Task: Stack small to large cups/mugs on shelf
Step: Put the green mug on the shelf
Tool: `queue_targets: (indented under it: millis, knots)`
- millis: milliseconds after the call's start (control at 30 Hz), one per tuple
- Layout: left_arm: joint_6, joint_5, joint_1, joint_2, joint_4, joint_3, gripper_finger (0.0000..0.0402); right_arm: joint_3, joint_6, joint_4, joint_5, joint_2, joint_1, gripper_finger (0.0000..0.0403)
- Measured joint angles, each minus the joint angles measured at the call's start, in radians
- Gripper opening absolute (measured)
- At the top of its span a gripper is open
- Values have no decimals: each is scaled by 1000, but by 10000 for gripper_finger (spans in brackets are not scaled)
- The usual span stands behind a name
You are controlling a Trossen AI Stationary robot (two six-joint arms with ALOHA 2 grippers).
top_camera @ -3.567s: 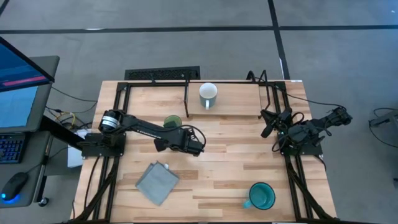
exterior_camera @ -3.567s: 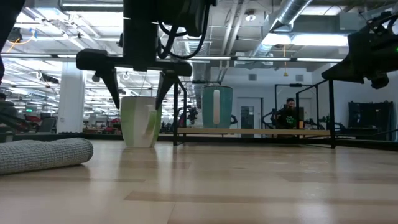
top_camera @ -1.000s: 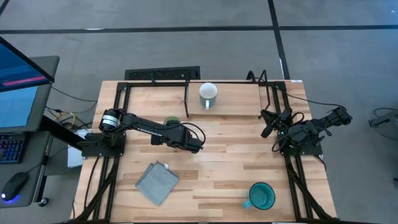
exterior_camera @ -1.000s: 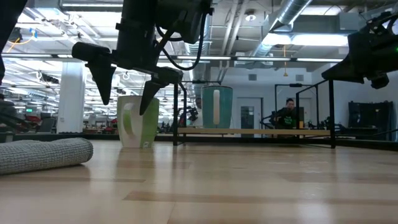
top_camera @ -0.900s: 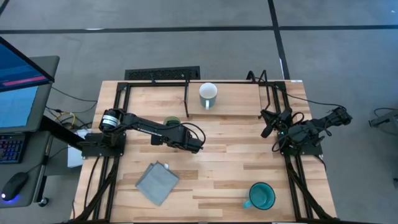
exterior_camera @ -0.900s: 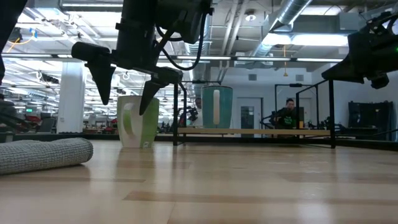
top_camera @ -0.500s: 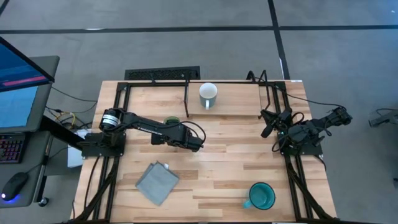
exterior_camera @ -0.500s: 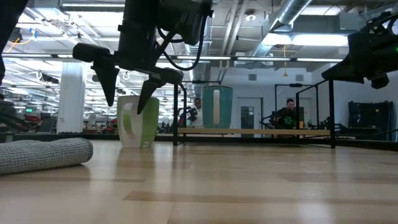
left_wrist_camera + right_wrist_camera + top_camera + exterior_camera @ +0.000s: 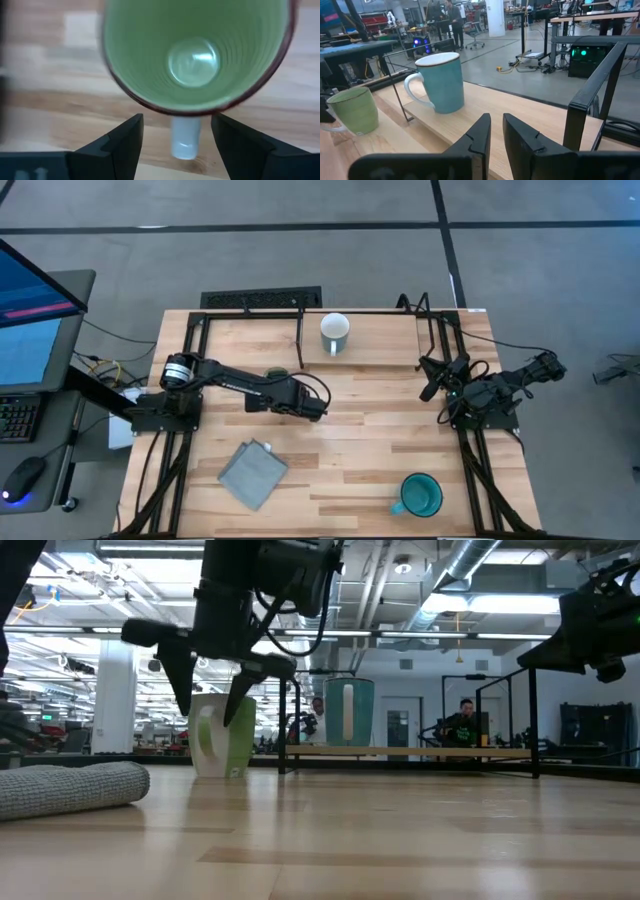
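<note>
Step in hand: pick-up of the light green mug (image 9: 197, 50), which stands upright on the worktop (image 9: 360, 440) at about 10 o'clock from worktop centre, just in front of the shelf (image 9: 400, 752).

Left end effector (image 9: 175, 145): directly over that mug, fingers part-way apart, straddling the pale handle without yet pinching it. In the low view the fingers reach down on either side of the mug's rim.

Right end effector (image 9: 492, 132): parked at 3 o'clock, fingers nearly together, holding nothing.

Other stock: teal mug with a white inside (image 9: 335, 332) on the shelf at 12 o'clock; teal mug (image 9: 420, 495) on the worktop at 5 o'clock.

Next move, by judgement: finish closing on the handle, lift, then carry toward the mug on the shelf.

Change from a second earlier: the left fingers have narrowed and sit a little lower over the mug; the mugs have not moved.
</note>
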Motion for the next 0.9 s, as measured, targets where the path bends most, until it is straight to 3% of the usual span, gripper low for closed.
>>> queue_targets:
  millis: [200, 567, 900]
  knots:
    - [2, 59, 0, 3, 133, -83, 226, 0, 0, 0, 0, 0, 0, 74]
    - [-5, -14, 0, 2, 121, -57, 226, 0, 0, 0, 0, 0, 0, 74]
    - [-30, -14, 0, 2, 35, -38, 226, 0, 0, 0, 0, 0, 0, 74]
